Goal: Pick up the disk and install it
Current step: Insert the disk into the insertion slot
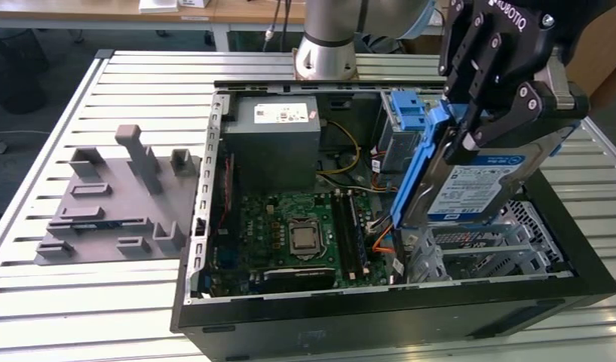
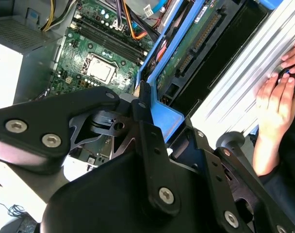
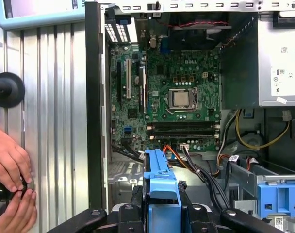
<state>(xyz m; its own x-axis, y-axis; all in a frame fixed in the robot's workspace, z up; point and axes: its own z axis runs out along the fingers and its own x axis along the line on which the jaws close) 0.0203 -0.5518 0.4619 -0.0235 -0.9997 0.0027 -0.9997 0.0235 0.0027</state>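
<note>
The slatted table is cut off at the edges of the exterior view. On it lies the open computer case, with the motherboard exposed toward its 6 o'clock side. The case's 3 o'clock wall is partly hidden by the gripper, whose upper body is cropped by the frame. The fingers are clamped on the disk, which is held on edge over the drive cage at the case's 4 o'clock.

The disk's long axis is steeply tilted, from 1 o'clock down to 7 o'clock. Its upper end is covered by the fingers. Contact with the cage cannot be determined. A person's hands, partly cropped, are noted in the first wrist view.
</note>
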